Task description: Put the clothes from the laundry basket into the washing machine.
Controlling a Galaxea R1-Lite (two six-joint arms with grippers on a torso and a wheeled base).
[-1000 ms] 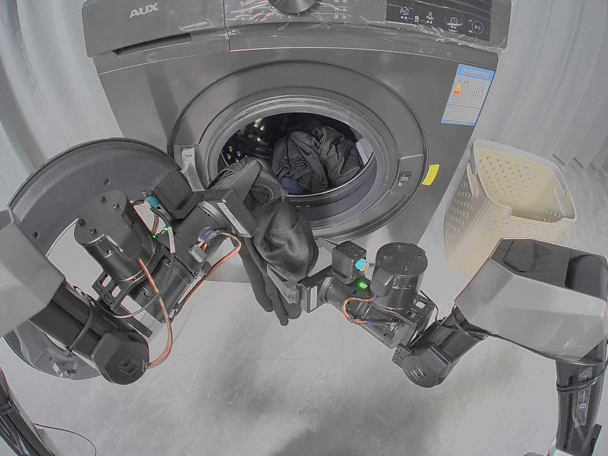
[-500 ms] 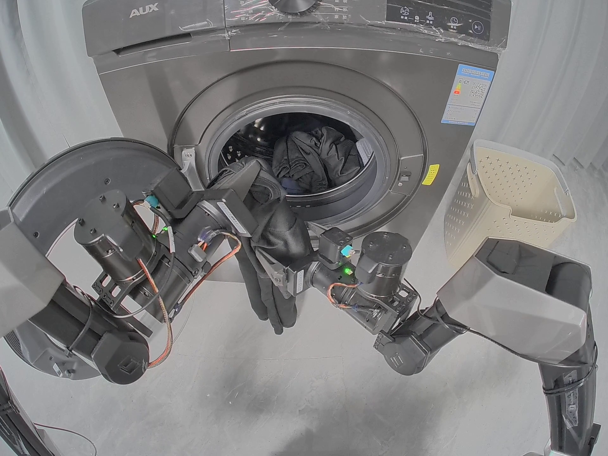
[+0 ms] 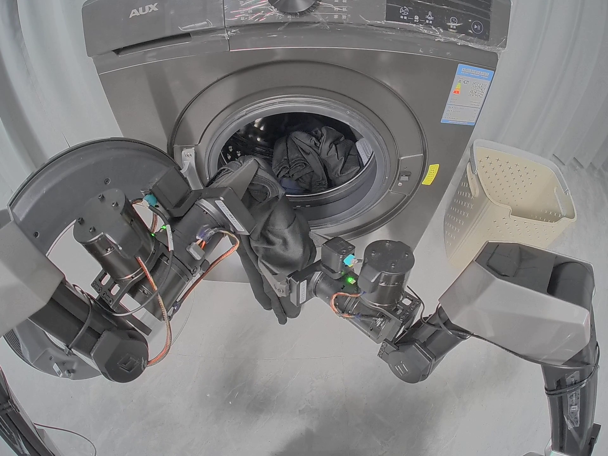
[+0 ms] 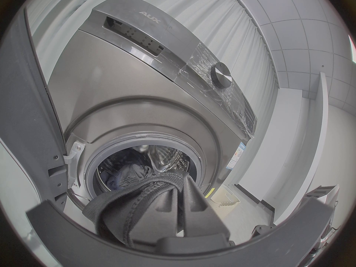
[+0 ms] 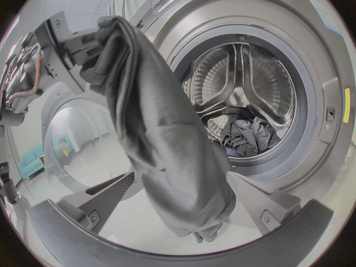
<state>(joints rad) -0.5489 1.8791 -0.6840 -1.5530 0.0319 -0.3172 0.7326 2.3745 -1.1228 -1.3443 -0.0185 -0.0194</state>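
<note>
Left jaws clamp the dark garment (image 3: 280,234); right wrist view shows right jaws spread astride it, perhaps touching.

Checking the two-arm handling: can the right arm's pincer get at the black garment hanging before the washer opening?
Likely yes. The right pincer is open with a finger on each side of the garment, whose lower part hangs freely from the left pincer; nothing lies between.

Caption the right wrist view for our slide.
Left gripper holds a dark garment between open jaws of right gripper, before the washing machine.
</note>
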